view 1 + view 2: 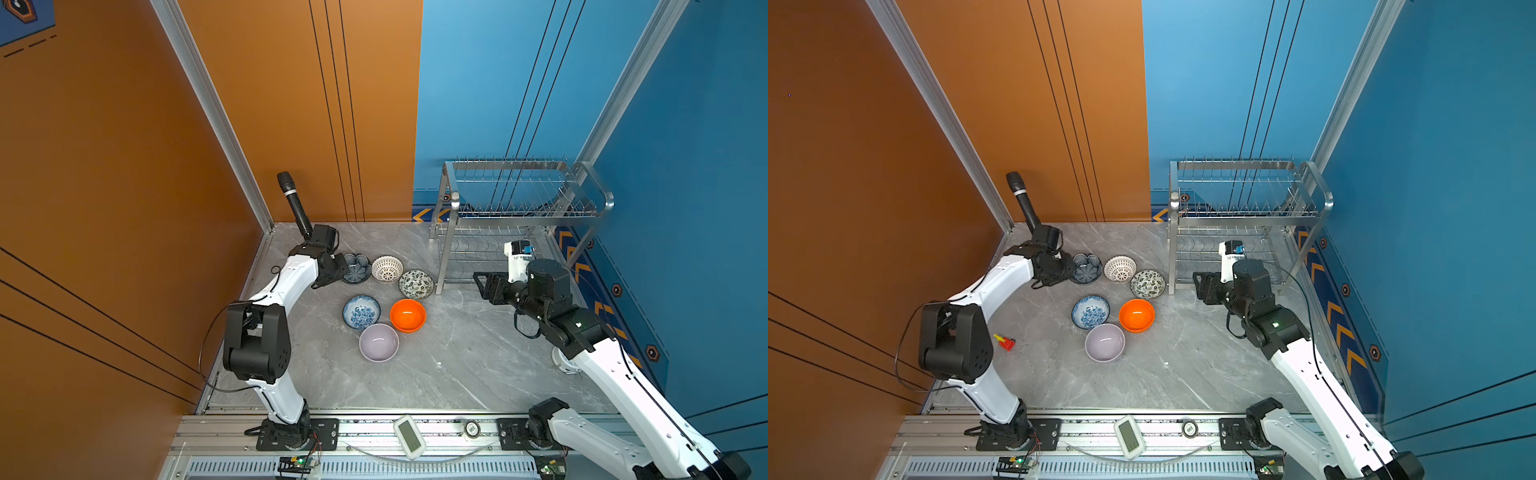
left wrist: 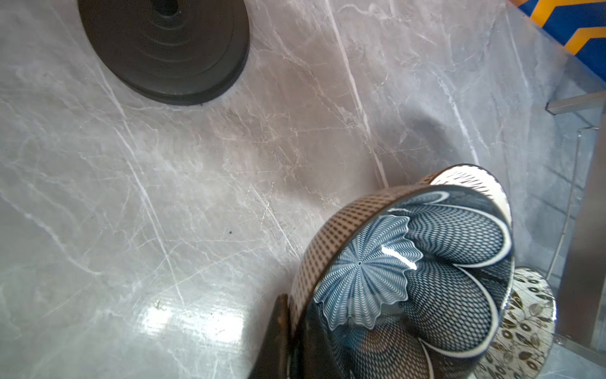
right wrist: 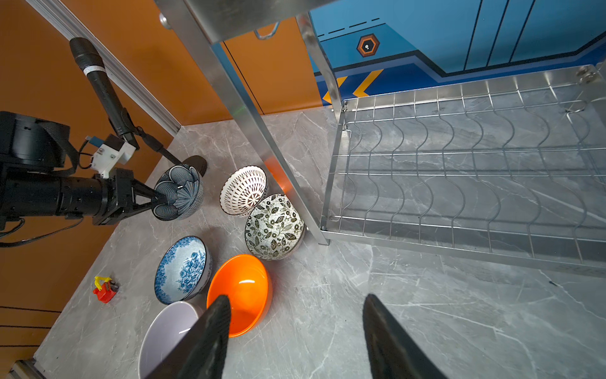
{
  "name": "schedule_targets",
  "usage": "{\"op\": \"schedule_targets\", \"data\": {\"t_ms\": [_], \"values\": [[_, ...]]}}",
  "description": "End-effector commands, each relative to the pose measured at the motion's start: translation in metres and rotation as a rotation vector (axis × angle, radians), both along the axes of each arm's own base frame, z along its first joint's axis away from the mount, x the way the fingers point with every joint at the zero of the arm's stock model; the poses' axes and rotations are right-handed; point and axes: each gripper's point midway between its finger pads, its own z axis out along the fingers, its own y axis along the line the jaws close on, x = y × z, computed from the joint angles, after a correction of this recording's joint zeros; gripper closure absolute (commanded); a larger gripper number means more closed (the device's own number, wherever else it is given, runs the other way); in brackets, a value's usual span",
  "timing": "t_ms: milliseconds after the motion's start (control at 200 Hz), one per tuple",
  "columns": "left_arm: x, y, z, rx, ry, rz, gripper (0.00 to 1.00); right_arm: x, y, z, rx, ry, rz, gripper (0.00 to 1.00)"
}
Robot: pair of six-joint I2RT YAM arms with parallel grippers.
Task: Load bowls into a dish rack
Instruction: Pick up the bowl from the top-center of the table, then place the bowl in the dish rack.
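Note:
Six bowls are grouped mid-table: dark blue petal-shaped [image 1: 356,268], white lattice [image 1: 387,269], leaf-patterned [image 1: 416,284], blue floral [image 1: 361,312], orange [image 1: 407,315] and lilac [image 1: 378,342]. My left gripper [image 1: 338,271] is shut on the near rim of the dark blue bowl [image 2: 410,272], one finger inside and one outside [image 3: 154,200]. That bowl is off the table. The steel dish rack [image 1: 528,220] stands empty at the back right. My right gripper [image 3: 295,298] hangs open over bare table beside the orange bowl [image 3: 242,288], near the rack's front leg [image 1: 446,266].
A black microphone [image 1: 295,205] on a round base [image 2: 164,49] stands behind the left arm. A small red and yellow toy [image 1: 1005,342] lies at the left. A white timer [image 1: 409,436] rests on the front rail. Walls close in on the left, back and right.

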Motion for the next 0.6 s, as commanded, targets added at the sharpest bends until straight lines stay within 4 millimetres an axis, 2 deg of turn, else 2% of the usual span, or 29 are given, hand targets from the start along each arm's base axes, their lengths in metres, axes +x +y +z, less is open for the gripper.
{"op": "schedule_targets", "data": {"t_ms": [0, 105, 275, 466, 596], "values": [[-0.002, -0.012, 0.038, -0.056, -0.104, -0.017, 1.0, -0.004, 0.003, -0.002, 0.008, 0.01, 0.001, 0.35], [-0.009, -0.026, 0.056, -0.069, -0.142, -0.043, 1.0, -0.006, 0.012, -0.002, 0.011, 0.018, 0.029, 0.36], [-0.025, -0.063, 0.077, -0.094, -0.183, -0.119, 1.0, -0.012, 0.036, -0.003, 0.02, 0.037, 0.094, 0.37], [-0.048, -0.118, 0.082, -0.119, -0.178, -0.237, 1.0, -0.017, 0.067, -0.003, 0.047, 0.05, 0.175, 0.39], [-0.064, -0.145, 0.078, -0.109, -0.151, -0.303, 1.0, -0.02, 0.086, -0.005, 0.064, 0.071, 0.224, 0.43]]}}
